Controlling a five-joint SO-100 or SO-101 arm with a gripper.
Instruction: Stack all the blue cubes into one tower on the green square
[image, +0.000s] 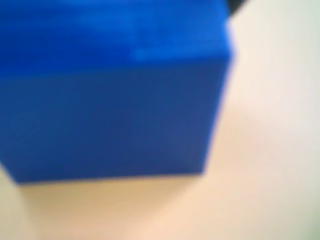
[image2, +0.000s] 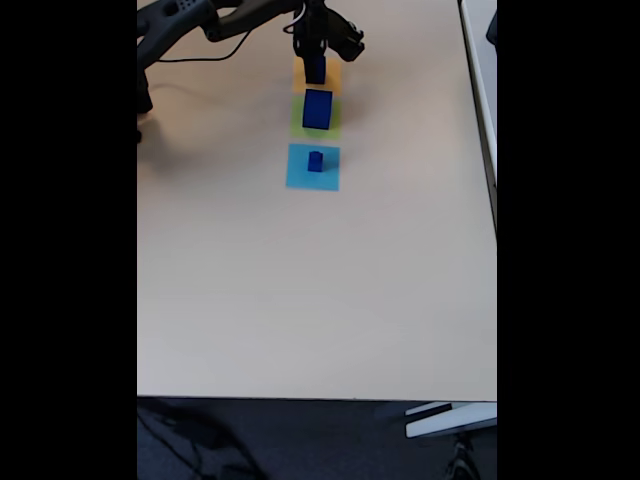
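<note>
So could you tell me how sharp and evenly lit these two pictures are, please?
Wrist view: badly out of focus; a blue cube sits so close that its edges smear, and the table looks washed out. Fixed view: sharper but small, with black bars at both sides; soft light, a faint shadow under the arm, and the fingers too small to read.

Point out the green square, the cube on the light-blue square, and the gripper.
green square (image2: 332, 130), fixed view, bare lower right corner.
small blue cube (image2: 315, 161), fixed view, its front face, on the light-blue square.
gripper (image2: 316, 50), fixed view, between the fingertips, above the orange square.
</note>
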